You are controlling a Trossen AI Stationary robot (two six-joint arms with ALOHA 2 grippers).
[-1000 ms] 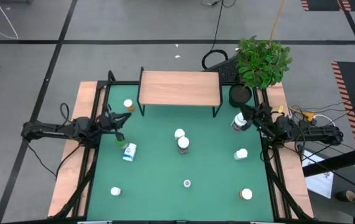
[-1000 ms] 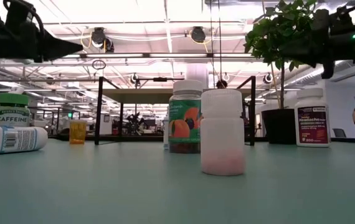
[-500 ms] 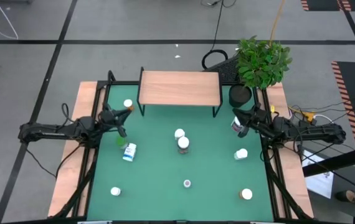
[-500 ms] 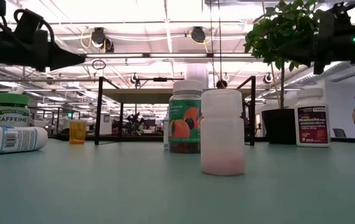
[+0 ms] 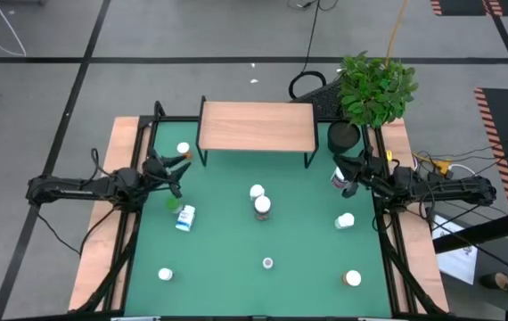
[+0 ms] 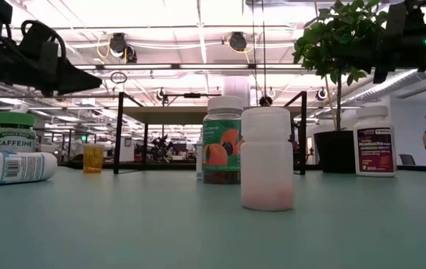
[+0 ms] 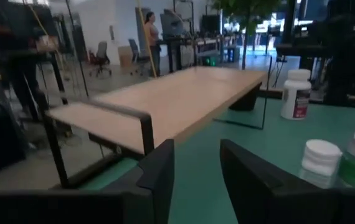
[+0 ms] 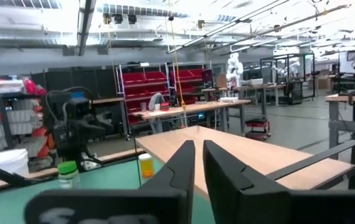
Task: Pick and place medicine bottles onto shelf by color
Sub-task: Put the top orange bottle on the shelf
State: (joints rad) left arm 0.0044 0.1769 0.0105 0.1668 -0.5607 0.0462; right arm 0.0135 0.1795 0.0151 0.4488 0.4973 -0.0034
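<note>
L pincer (image 5: 181,161) hovers over the counter's far-left part w/ a narrow gap btwn its fingers (image 7: 159,180), empty. R pincer (image 5: 340,163) at the far right, fingers nearly touching, holds nothing. Green mat (image 5: 236,241) covers the counter; wood side boards, grey floor w/ black lines around. Shelf (image 5: 257,126), light wood top on black legs, stands at the far edge btwn both pincers, bare. Green-capped bottle (image 5: 171,202) sits near the L pincer, a lying white bottle (image 5: 185,217) beside it. White red-label bottle (image 5: 340,176) just beside the R pincer. Potted plant (image 5: 374,89) far right.
</note>
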